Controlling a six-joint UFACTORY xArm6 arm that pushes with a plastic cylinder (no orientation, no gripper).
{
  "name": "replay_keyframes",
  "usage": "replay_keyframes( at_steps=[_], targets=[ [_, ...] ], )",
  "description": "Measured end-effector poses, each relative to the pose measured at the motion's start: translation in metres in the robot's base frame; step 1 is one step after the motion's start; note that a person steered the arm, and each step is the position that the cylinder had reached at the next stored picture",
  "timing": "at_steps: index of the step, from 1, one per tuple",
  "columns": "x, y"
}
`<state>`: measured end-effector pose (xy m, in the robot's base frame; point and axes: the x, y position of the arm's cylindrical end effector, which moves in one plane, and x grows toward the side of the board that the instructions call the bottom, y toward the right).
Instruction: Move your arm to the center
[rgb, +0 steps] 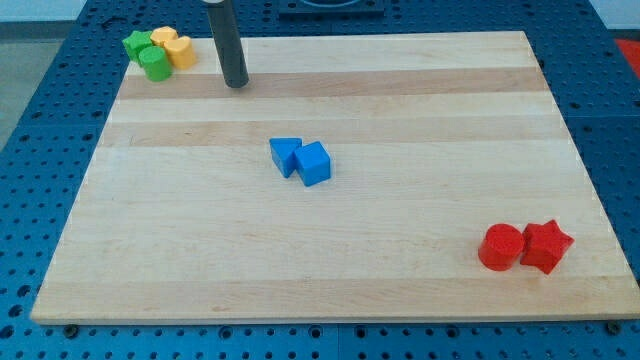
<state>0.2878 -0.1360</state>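
The robot's tool, a stiff rod that grips nothing, rests its tip (236, 85) on the table (420, 260) near the view's top-left, the centre and 2 light, easily nudged blue blocks (300, 160) lying toward the view's lower right.

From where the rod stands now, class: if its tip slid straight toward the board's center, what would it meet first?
Probably the blue blocks, touching each other near mid-board. My tip is near the view's top left, right of the green and yellow blocks.
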Motion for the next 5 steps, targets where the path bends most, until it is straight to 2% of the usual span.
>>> replay_keyframes(
  at_steps=[3, 5],
  targets=[
    [0.015, 0.041],
    [0.052, 0.080]
  ],
)
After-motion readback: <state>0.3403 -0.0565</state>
